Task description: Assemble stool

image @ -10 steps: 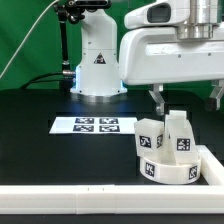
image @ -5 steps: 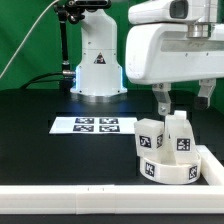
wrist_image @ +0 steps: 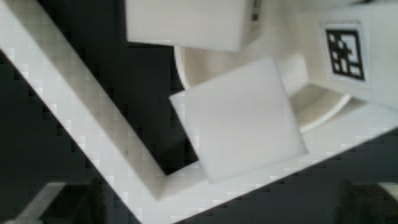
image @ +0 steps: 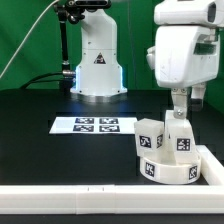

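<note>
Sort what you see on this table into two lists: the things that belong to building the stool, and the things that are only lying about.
Belonging to the job:
- round seat disc
- three legs standing upright on the seat
- gripper, open above the legs

Only lying about:
- marker board, flat on the black table
- white rail along the near edge

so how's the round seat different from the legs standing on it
The seat is a low round disc lying flat by the rail's corner; the legs are upright and blocky. The seat sits underneath; the legs stand on top of it. All are white plastic and carry black-and-white tags.
</note>
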Motion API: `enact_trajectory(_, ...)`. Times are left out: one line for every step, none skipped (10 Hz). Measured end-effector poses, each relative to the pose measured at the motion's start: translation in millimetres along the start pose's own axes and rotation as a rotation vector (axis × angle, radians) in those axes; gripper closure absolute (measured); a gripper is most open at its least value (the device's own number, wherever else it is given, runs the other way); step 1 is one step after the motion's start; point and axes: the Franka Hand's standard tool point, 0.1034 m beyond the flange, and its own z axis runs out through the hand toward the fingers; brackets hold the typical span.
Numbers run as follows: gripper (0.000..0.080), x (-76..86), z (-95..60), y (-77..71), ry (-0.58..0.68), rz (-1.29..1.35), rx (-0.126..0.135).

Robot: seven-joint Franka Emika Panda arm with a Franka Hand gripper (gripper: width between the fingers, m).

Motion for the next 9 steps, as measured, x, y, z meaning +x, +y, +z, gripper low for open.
enact_trajectory(0.015, -0.6, 4.5, 0.4, -0.009, -0.042, 0.0)
enact_trajectory(0.015, 0.4, 8.0, 1.2, -0.013, -0.039, 0.0)
enact_trajectory(0.015, 0.1, 12.4, 0.6, -0.019, -0.043, 0.002)
enact_trajectory(0.015, -0.8, 15.9, -0.4, -0.024, -0.043, 0.005)
enact_trajectory(0.015, -1.5, 19.1, -1.5, -0.027, -0.041, 0.007)
enact_trajectory(0.015, -2.4, 23.6, -3.4, -0.032, -0.038, 0.011)
enact_trajectory(0.015, -1.7, 25.8, -4.5, -0.032, -0.025, 0.01)
enact_trajectory(0.015, -1.7, 26.5, -5.0, -0.033, -0.017, 0.01)
enact_trajectory(0.0253, -1.9, 26.5, -4.9, -0.033, -0.014, 0.01)
